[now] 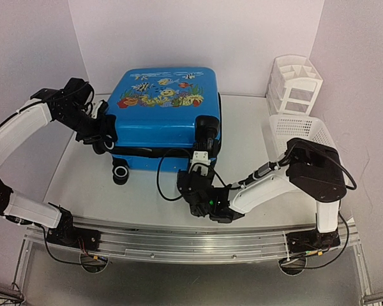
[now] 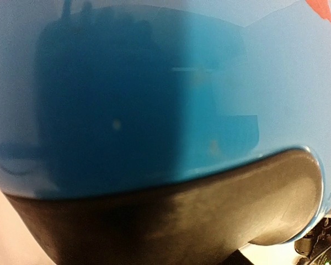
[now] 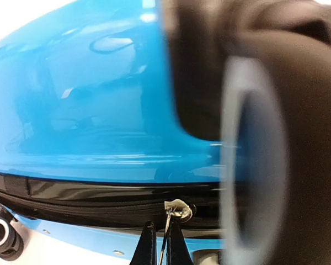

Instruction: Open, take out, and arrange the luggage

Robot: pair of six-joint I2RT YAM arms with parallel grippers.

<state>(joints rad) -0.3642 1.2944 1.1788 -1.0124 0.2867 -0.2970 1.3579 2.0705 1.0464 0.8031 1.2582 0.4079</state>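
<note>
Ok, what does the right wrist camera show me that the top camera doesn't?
Only the right wrist: the metal zipper pull pinched between the right gripper's shut fingertips. Only the top: the fish print on the lid, the left gripper at the blue suitcase's left side, the white mesh basket and the white drawer organizer. Both: that suitcase, its black zipper band and a wheel.

glossy smooth blue plastic luggage [image 1: 159, 121], metal zipper pull [image 3: 176, 208]
</note>
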